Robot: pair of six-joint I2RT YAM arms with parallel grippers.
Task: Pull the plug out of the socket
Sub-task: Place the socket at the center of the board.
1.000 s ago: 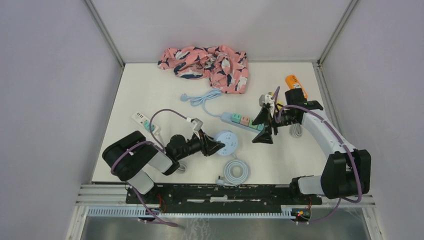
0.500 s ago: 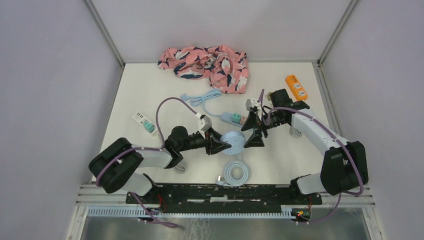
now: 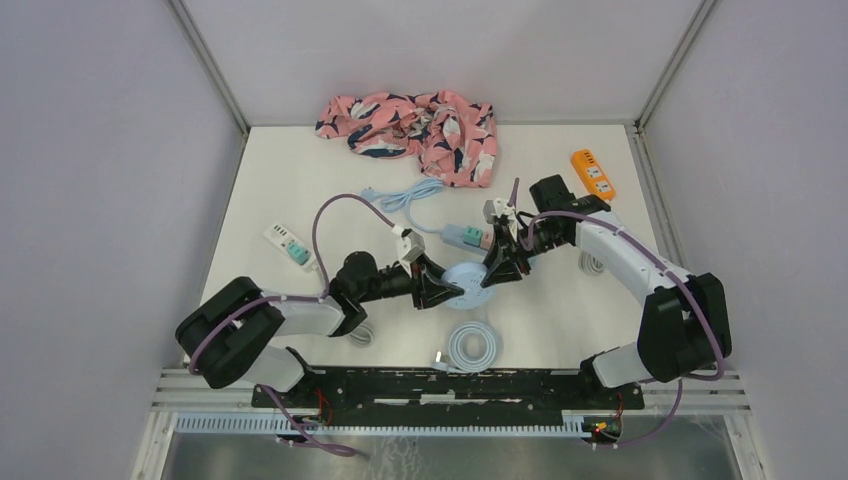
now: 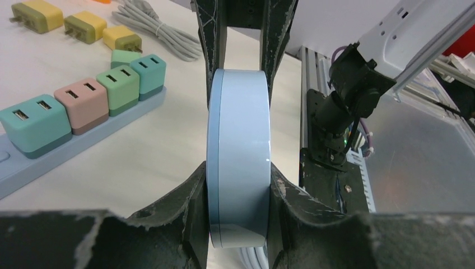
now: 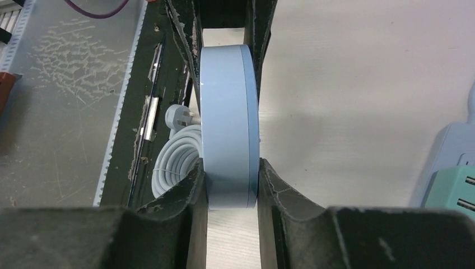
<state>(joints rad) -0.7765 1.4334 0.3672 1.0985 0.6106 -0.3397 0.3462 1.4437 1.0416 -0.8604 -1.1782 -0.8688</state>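
A round light-blue socket [image 3: 465, 281] is held on edge well above the table, near its middle. My left gripper [image 3: 440, 290] is shut on it from the left, with a finger pressed on each flat face [image 4: 238, 174]. My right gripper [image 3: 492, 272] is shut on the same disc [image 5: 227, 123] from the opposite side, both fingers touching it [image 5: 229, 168]. In each wrist view the other gripper's fingers [image 4: 207, 33] clamp the far rim. The fingers cover only part of the disc's faces, and no plug shows on the face seen from above.
A pale-blue power strip [image 3: 455, 236] with coloured cube adapters [image 4: 84, 101] lies just behind the disc. The disc's coiled white cable [image 3: 470, 343] is near the front rail. Pink cloth [image 3: 410, 125] lies at the back, an orange strip [image 3: 592, 173] right, a white strip [image 3: 290, 245] left.
My right gripper swung left from the power strip's end to the disc and closed from wide open onto it. The left arm tipped the disc up on edge and raised it.
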